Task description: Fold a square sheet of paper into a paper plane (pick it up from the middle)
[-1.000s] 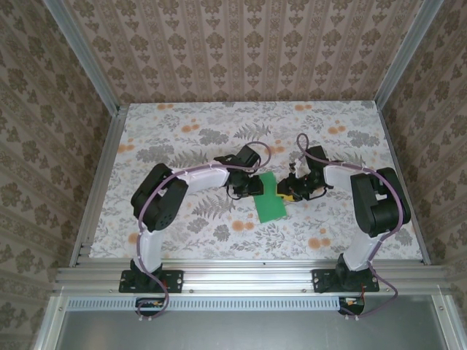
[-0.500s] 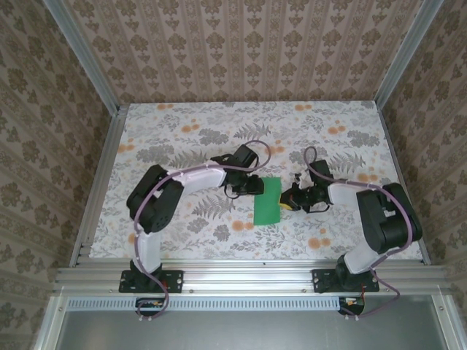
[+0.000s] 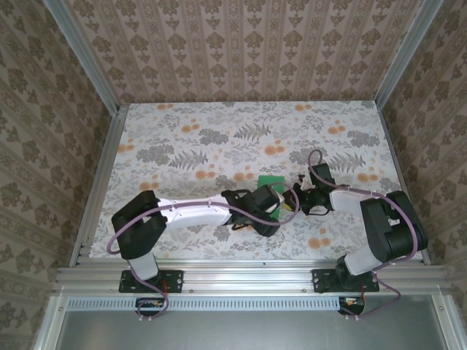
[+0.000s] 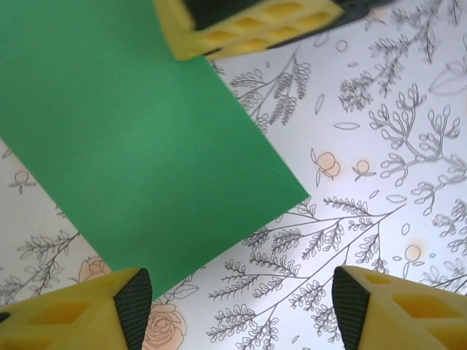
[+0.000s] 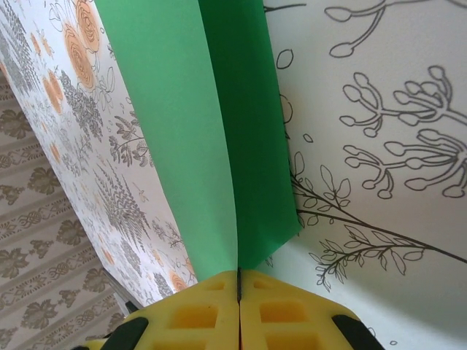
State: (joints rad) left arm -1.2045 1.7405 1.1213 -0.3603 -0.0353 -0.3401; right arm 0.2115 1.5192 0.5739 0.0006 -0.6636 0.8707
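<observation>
Top external — left gripper [image 3: 276, 198] has swung over paper [image 3: 271, 180], seemingly open.

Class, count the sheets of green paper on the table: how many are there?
1. The green sheet lies creased near the middle of the table, one edge pinched in the shut right gripper; the open left gripper is over it. Another could hide under the arms.

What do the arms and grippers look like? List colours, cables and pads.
Left arm and right arm: white links, bulky black joints, a lilac cable looped along each. Left gripper and right gripper: yellow pads with grid-like recesses, black edging.
</observation>
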